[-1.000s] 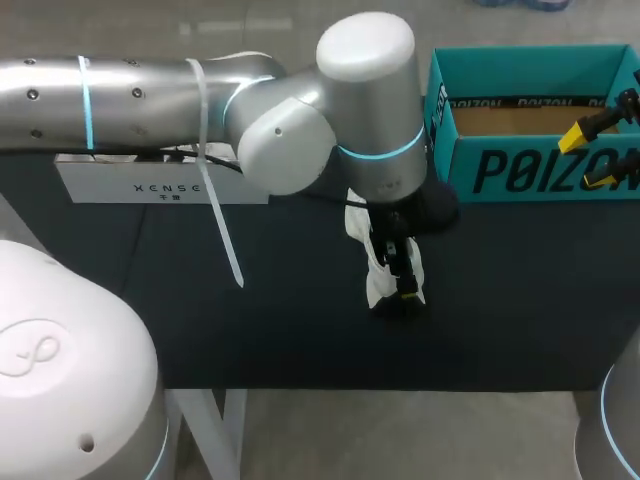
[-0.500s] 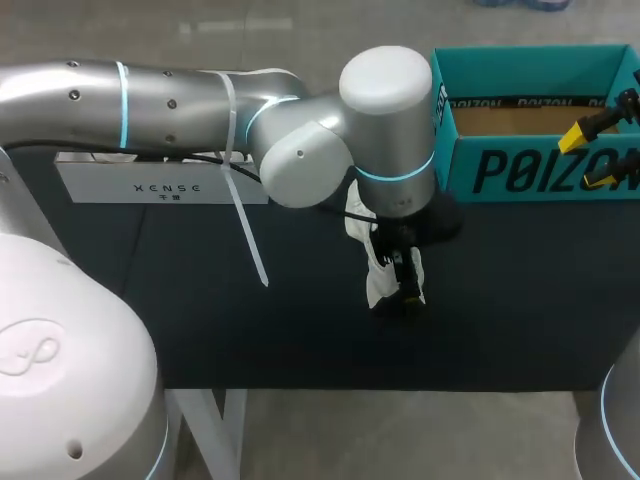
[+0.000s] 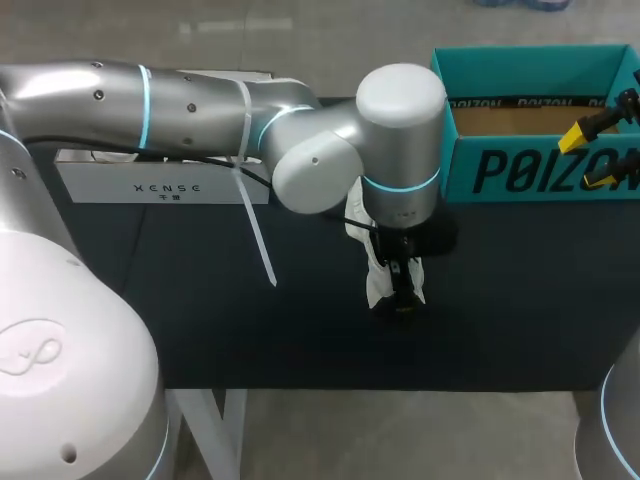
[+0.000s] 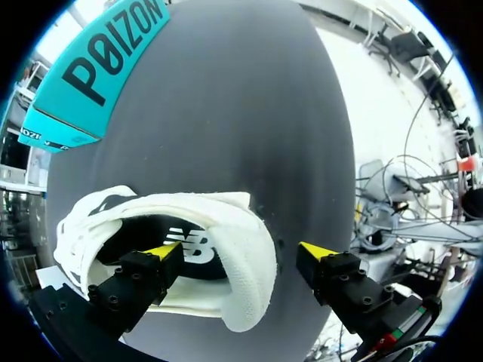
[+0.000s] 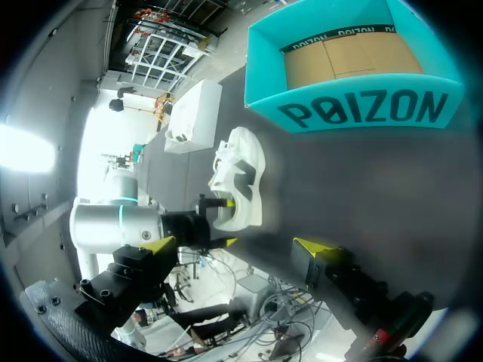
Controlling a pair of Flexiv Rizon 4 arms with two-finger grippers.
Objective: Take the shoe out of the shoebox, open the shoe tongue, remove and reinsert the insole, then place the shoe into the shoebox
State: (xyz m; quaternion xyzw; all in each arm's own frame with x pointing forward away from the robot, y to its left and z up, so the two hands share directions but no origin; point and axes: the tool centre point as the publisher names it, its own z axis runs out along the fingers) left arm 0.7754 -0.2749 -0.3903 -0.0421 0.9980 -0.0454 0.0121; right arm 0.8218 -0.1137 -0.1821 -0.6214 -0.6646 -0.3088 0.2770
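- Shoe (image 4: 226, 226) lay on its sole on the dark table (image 3: 250, 330), directly under the left gripper (image 4: 240, 252), out of the shoebox (image 3: 530, 170).
- Its heel end was at the gripper. One finger hung inside the opening, above the dark insole (image 4: 192, 245), and the other hung outside, over the bare cloth. The white heel wall stood between them.
- That gripper was released: the fingers stood wide apart, and I could not see either one pressing on the wall.
- The long axis seemed to run along the line from one finger to the other, with the toe and the laces going away past the inner finger.
- In my judgement the coming move turned on this: if the fingers came together, they would pinch the heel wall. For the insole, the inner finger would need to go deeper first.
- The left arm was clearly the nearer one. The right gripper (image 5: 234, 246) was also released, with nothing between its fingers. It hung well apart from the shoe, which lay ahead of it, and close to the box's front wall.
- The cloth looked flat and not slippery. Bare table lay ahead of the left gripper, and the open box beyond it showed only a brown cardboard floor. A white case (image 3: 160, 185) lay at the back of the table, well apart from the shoe.
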